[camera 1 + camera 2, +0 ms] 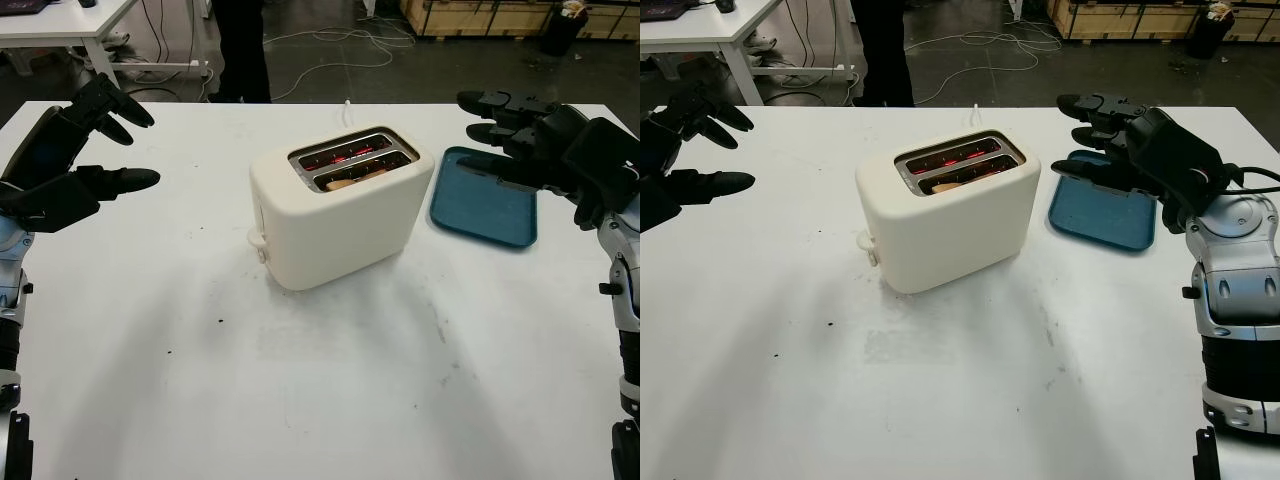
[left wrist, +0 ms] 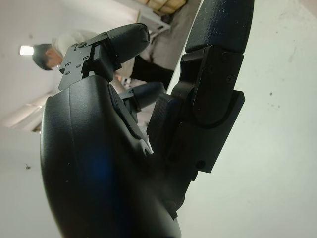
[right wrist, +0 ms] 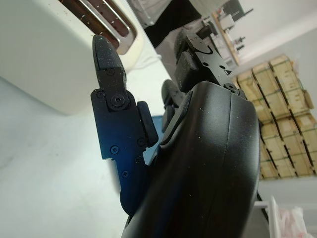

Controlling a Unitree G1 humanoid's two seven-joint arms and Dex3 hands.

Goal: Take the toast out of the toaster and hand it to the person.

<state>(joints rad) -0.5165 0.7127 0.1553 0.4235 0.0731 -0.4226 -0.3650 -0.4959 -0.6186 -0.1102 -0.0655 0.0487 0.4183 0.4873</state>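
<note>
Risk: your elements glow red in the toaster (image 1: 340, 205), so reaching in could scorch a finger or tip it | toast (image 1: 345, 183) sits low in the near slot | blue tray (image 1: 485, 208) holds nothing | left robot hand (image 1: 75, 160), right robot hand (image 1: 530, 135) released, flanking above worktop (image 1: 300, 380).

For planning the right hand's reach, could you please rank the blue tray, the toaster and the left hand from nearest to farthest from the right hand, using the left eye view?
1. Blue tray: directly beside the right hand, partly under its fingers.
2. Toaster: table centre.
3. Left hand: far opposite side, open above the table.
</note>
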